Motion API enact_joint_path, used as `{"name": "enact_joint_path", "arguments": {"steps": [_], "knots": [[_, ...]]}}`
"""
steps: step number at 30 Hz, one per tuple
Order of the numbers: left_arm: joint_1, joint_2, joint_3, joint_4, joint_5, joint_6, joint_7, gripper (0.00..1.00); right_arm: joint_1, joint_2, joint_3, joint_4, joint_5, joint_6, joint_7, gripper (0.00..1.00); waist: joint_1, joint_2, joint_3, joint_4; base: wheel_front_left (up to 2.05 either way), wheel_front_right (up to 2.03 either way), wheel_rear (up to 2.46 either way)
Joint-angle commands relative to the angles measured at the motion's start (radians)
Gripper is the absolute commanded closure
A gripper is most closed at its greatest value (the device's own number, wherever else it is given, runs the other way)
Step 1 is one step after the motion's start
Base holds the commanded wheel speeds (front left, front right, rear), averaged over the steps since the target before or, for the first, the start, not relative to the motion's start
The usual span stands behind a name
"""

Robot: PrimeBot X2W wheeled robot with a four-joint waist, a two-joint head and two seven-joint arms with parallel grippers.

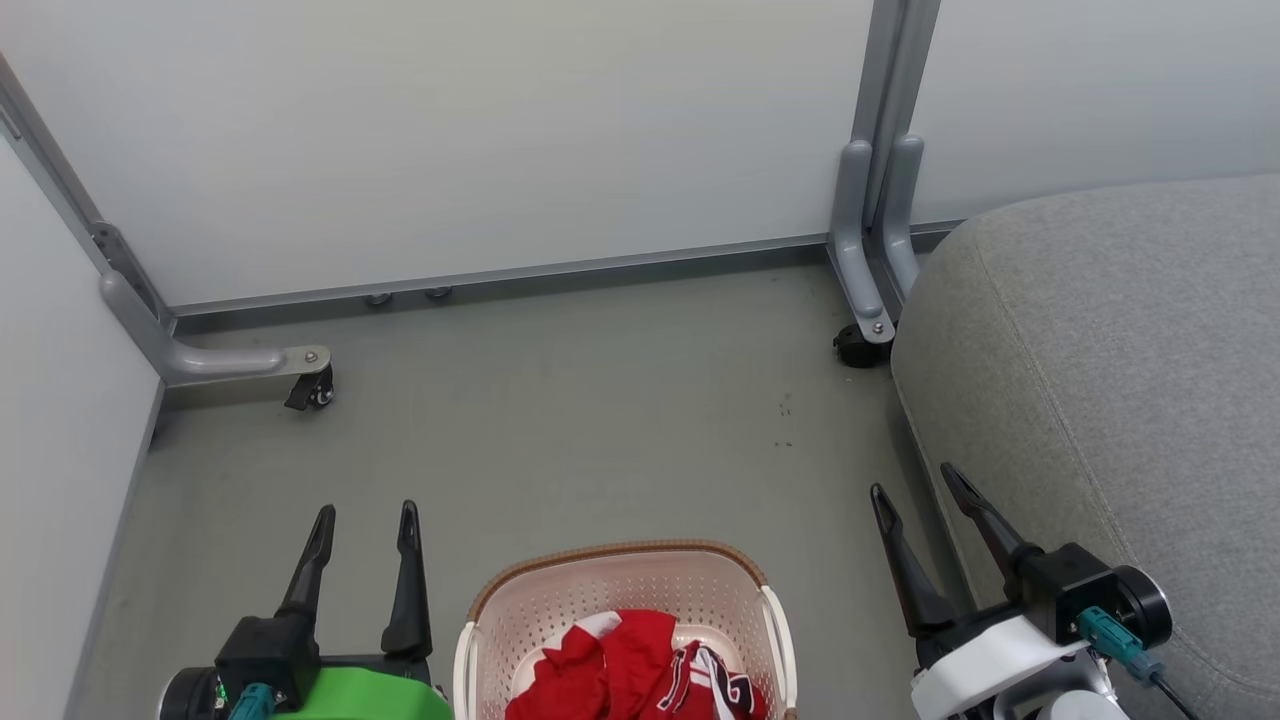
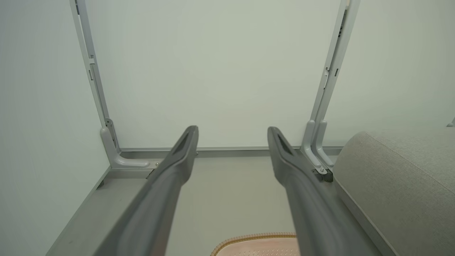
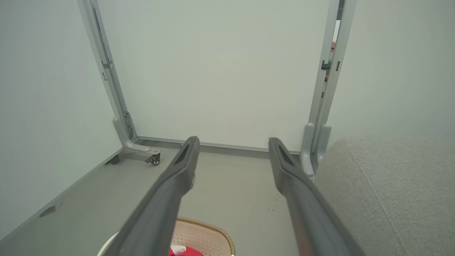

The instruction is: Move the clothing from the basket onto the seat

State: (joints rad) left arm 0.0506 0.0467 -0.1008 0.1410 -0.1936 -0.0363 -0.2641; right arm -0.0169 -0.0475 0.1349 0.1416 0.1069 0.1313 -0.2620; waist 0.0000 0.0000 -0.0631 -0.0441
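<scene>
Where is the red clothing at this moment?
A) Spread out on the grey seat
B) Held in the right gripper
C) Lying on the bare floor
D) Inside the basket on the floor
D: the clothing lies bunched inside the basket, which stands on the floor to the left of the seat.

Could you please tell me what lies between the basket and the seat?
In the head view, a strip of bare grey floor separates the basket from the seat, and the open right gripper hangs over that strip.
</scene>
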Motion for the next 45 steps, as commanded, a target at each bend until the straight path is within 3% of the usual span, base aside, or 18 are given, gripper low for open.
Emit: {"name": "enact_joint_path", "arguments": {"steps": [1,11,21,27,29,39,45], "knots": [[0.010,0.007,-0.002,0.006,-0.009,-0.006,-0.001,0.00,0.008,-0.005,-0.001,0.001,-0.001,-0.001,-0.005,0.00,0.0000,0.0000,0.005,0.000,0.00,0.00,0.00],[-0.034,0.006,-0.046,0.061,0.000,-0.024,-0.001,0.00,-0.025,-0.005,-0.028,-0.002,0.011,-0.001,-0.005,0.00,0.0000,0.0000,0.098,0.002,0.00,0.00,0.00],[-0.253,0.006,-0.177,0.212,0.000,-0.080,-0.001,0.00,-0.170,-0.005,-0.071,-0.042,-0.031,-0.001,-0.003,0.00,0.0000,0.0000,0.382,0.031,0.00,0.00,0.00],[-0.403,0.006,-0.300,0.386,-0.037,-0.095,-0.001,0.00,-0.237,-0.005,-0.106,-0.066,-0.061,-0.001,-0.003,0.00,0.0000,0.0000,0.521,0.042,0.00,0.00,0.00],[-0.469,0.004,-0.387,0.463,-0.039,-0.095,0.000,0.00,-0.256,-0.005,-0.117,-0.070,-0.063,-0.001,-0.003,0.00,0.0000,0.0000,0.566,0.042,0.00,0.00,0.00],[-0.795,0.008,-0.731,0.796,-0.257,-0.095,0.007,0.00,-0.365,-0.011,-0.123,-0.103,-0.059,-0.001,-0.003,0.00,0.0000,0.0000,0.784,0.018,0.00,0.00,0.00],[-0.920,0.013,-0.877,0.883,-0.362,-0.096,0.084,0.00,-0.413,-0.008,-0.123,-0.120,-0.054,-0.001,-0.003,0.00,0.0000,0.0000,0.893,-0.013,0.00,0.00,0.00]]}}
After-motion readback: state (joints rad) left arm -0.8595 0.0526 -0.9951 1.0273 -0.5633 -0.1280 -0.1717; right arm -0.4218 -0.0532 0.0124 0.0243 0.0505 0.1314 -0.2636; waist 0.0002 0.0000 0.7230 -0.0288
